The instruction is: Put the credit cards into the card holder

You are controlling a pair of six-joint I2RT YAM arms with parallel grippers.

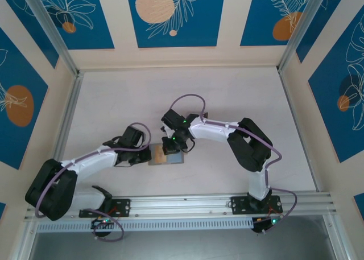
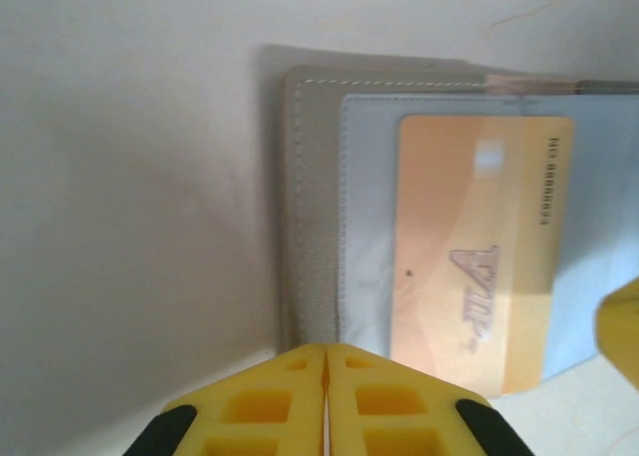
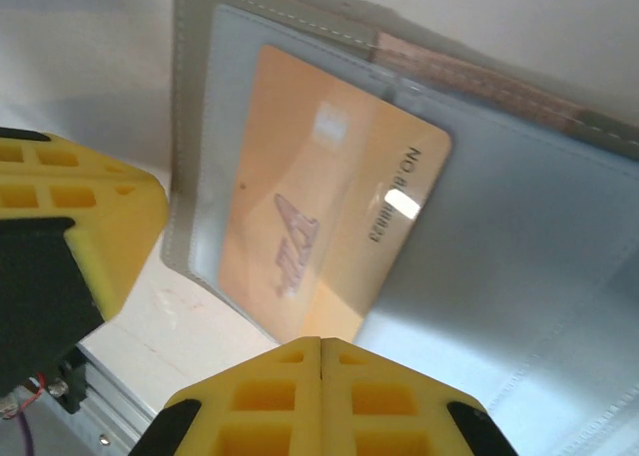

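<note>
The card holder (image 1: 174, 159) lies open on the table between both grippers, showing a grey stitched border (image 2: 312, 217) and pale blue inner panels (image 3: 519, 236). An orange credit card (image 2: 479, 246) with a printed number rests flat on the holder's left panel (image 3: 319, 197); I cannot tell whether it sits under a pocket film. My left gripper (image 2: 326, 352) is shut, its tips at the holder's grey edge with nothing seen between them. My right gripper (image 3: 320, 344) is shut too, its tips just over the card's near edge. From above, both grippers (image 1: 147, 152) (image 1: 177, 147) crowd the holder.
A brown strip (image 3: 469, 77) runs along the holder's far spine. The pale table (image 1: 187, 95) stretches out behind the holder, fenced by side walls. A metal rail (image 1: 187, 203) carrying the arm bases runs along the near edge.
</note>
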